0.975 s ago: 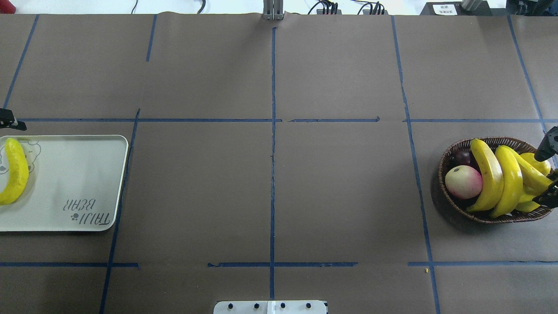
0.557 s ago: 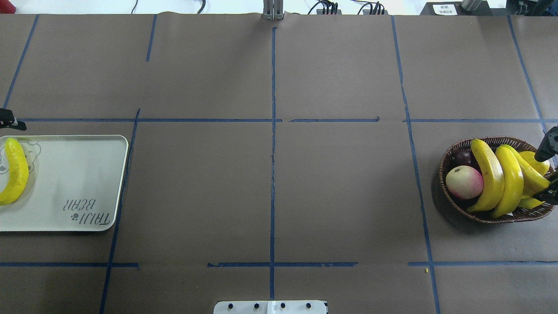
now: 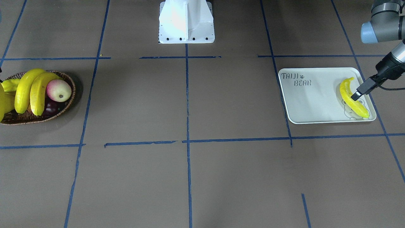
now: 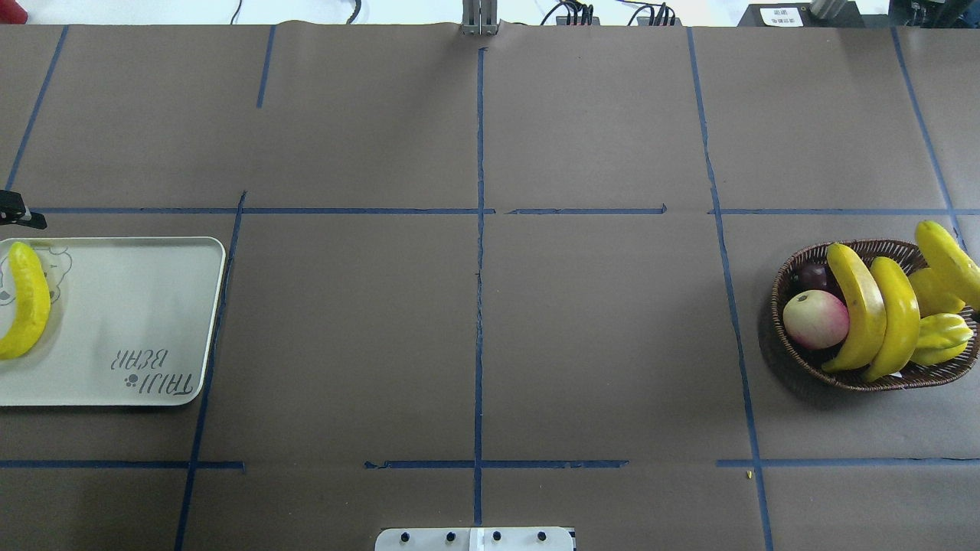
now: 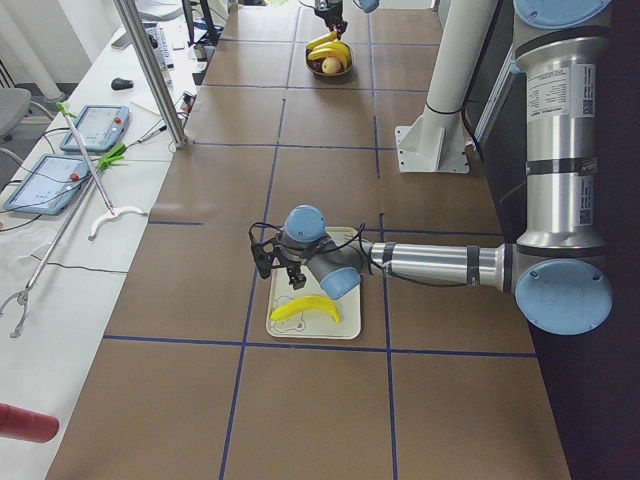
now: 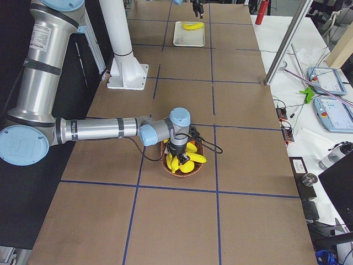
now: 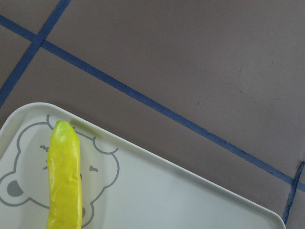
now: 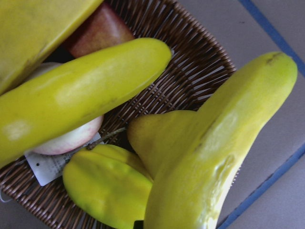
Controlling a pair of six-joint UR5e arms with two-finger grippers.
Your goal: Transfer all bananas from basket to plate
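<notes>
One banana (image 3: 360, 109) lies on the white plate (image 3: 316, 98) over the bear drawing; it also shows in the overhead view (image 4: 27, 298) and the left wrist view (image 7: 64, 176). My left gripper (image 3: 357, 95) hovers over it, open and apart from it. Two bananas (image 4: 861, 306) (image 4: 896, 314) lie across the wicker basket (image 4: 842, 379). Another banana (image 4: 949, 260) is raised above the basket's far right rim and fills the right wrist view (image 8: 224, 143). My right gripper (image 6: 181, 150) is over the basket, shut on this banana; its fingers are hidden.
The basket also holds a red-yellow apple (image 4: 815, 320), a dark plum (image 4: 811, 275), a yellow star fruit (image 4: 942, 340) and a plump yellow fruit (image 4: 930, 291). The robot's white base (image 3: 186, 22) stands at the table's middle edge. Blue tape lines cross the brown table.
The right gripper has left the overhead view and the banana it held has risen out of the basket toward the far right, uncovering the star fruit. The left arm has not moved.
</notes>
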